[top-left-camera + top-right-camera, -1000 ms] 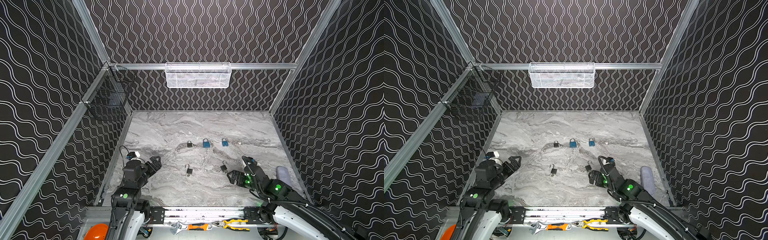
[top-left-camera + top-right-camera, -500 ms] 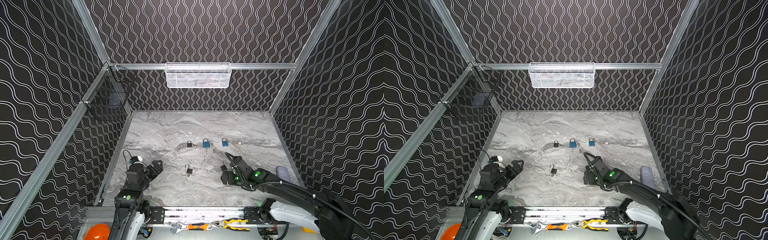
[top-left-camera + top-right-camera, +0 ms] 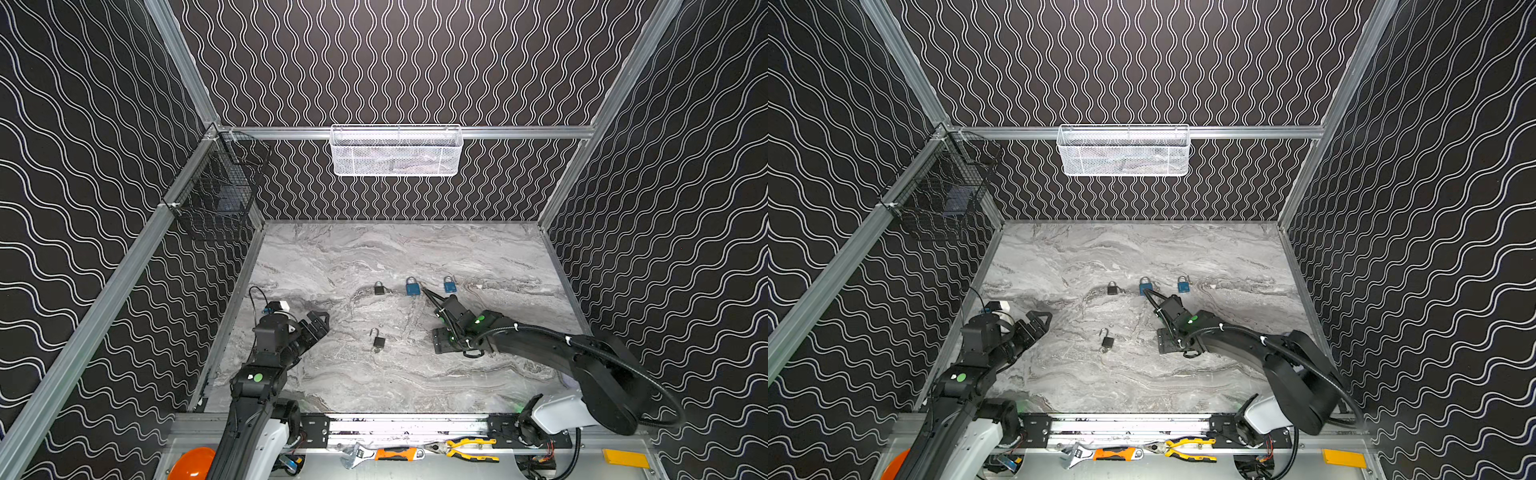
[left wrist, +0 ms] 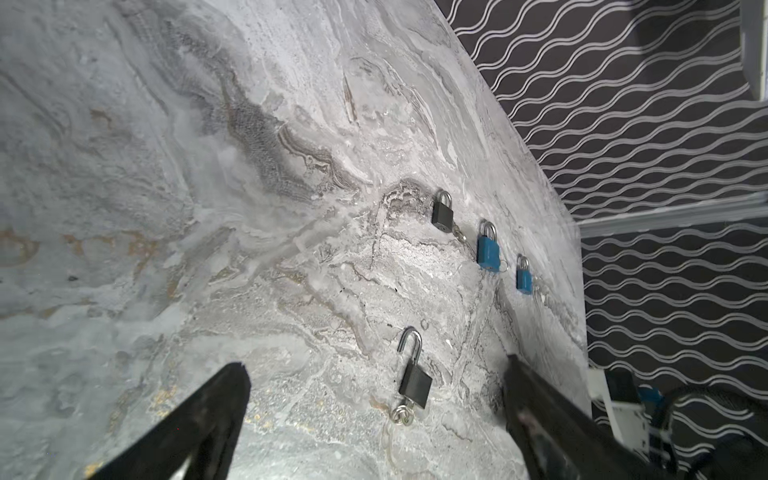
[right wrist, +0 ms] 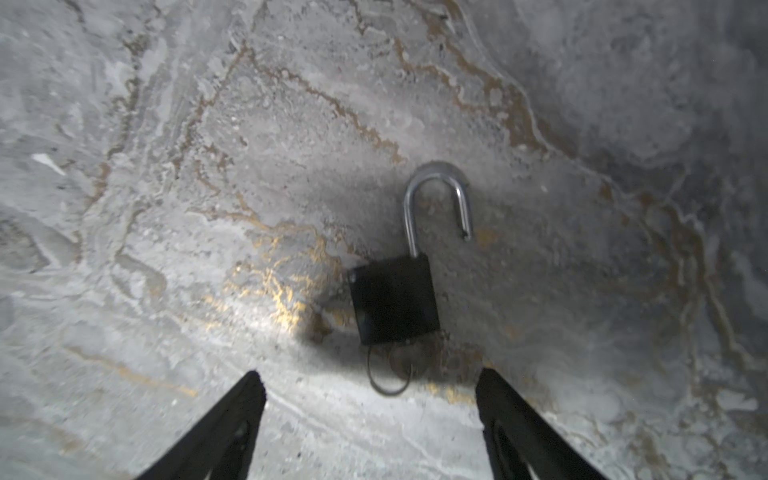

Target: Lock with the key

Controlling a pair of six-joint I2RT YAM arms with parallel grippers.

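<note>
The right arm is stretched over the worktop (image 3: pixel 374 249), the right tool (image 5: pixel 369 374) released just short of an open black padlock (image 5: pixel 395 301) — key (image 5: pixel 401 360) at its base — right of the middle. The left tool (image 3: pixel 319 325) is held released near the left edge. Three black padlocks and two blue padlocks (image 3: pixel 413 286) are counted.

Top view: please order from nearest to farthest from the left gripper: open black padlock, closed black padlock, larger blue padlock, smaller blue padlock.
1. Open black padlock, mid-table, just right of the left gripper.
2. Closed black padlock, left end of the far row.
3. Larger blue padlock, middle of that row.
4. Smaller blue padlock, right end.
</note>
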